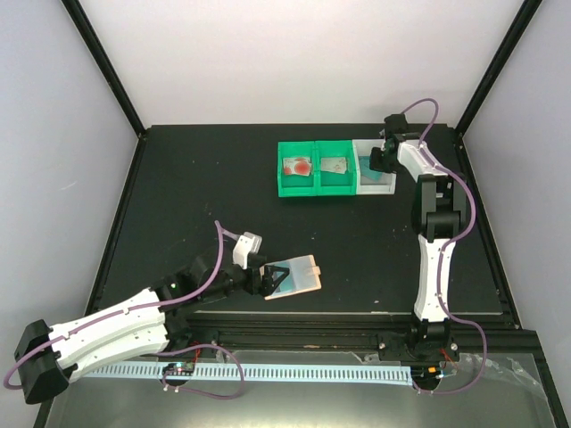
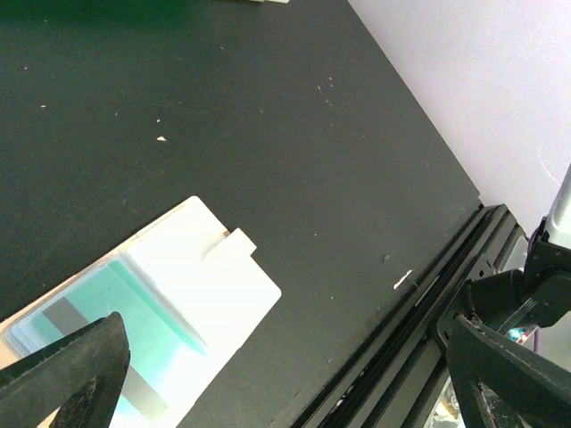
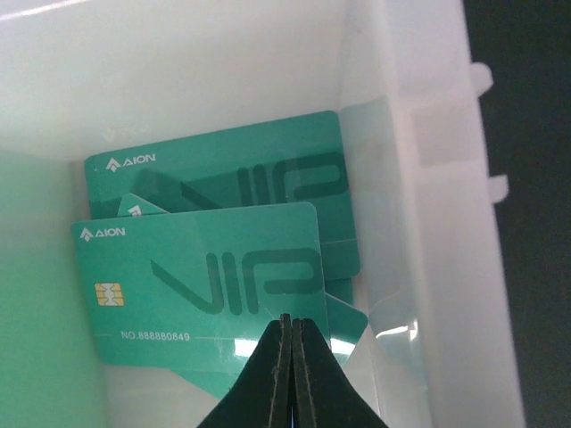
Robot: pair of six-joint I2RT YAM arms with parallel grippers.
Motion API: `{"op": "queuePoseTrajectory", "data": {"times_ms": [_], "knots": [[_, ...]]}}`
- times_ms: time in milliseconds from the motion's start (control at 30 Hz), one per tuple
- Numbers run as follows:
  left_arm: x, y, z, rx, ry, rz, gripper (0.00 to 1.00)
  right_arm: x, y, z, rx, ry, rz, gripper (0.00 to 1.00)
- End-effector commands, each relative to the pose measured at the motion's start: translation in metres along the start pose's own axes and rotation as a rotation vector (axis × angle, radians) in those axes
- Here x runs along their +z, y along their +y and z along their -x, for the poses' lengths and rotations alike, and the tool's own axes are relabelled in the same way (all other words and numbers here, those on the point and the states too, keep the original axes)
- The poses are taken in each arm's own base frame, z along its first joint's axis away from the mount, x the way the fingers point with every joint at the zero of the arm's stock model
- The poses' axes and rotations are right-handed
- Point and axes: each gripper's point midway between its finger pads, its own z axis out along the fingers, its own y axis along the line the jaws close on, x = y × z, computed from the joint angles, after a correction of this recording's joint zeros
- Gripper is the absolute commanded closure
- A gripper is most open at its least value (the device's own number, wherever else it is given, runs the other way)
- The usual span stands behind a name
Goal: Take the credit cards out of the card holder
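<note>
Right wrist: hand (fingers pressed together) partly hides top teal card

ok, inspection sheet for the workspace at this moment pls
surface: black table, a few pale specks.
job's things: card holder flat on the table, a teal card in it; teal cards in white bin; blotched card and grey card in green bins.
clutter: nothing seen.
grippers: left gripper open at the card holder; right gripper shut inside the white bin.
cables: purple cables along both arms.
surroundings: white walls, black frame.
</note>
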Motion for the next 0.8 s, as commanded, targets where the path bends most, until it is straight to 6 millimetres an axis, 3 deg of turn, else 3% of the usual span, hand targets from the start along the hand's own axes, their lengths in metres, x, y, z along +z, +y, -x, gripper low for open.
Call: {"op": "queuePoseTrajectory", "data": {"times_ms": [0, 233, 433, 567, 767], "knots": [[-0.005, -0.009, 0.019, -0.001, -0.043, -0.001, 0.01, 0.008, 0.001, 0.0, -0.015, 0.018, 0.005, 0.96], [-0.005, -0.009, 0.019, -0.014, -0.044, -0.004, 0.01, 0.008, 0.0, -0.001, -0.013, 0.021, 0.002, 0.89], [-0.006, -0.009, 0.028, -0.004, -0.071, 0.015, 0.01, 0.006, 0.002, 0.004, -0.012, 0.014, 0.006, 0.91], [-0.002, -0.001, 0.023, 0.013, -0.051, 0.057, 0.01, -0.016, 0.011, 0.023, -0.011, -0.039, 0.042, 0.91], [0.006, 0.006, 0.015, 0.014, -0.011, 0.086, 0.01, -0.074, 0.026, 0.043, -0.011, -0.133, 0.112, 0.91]]}}
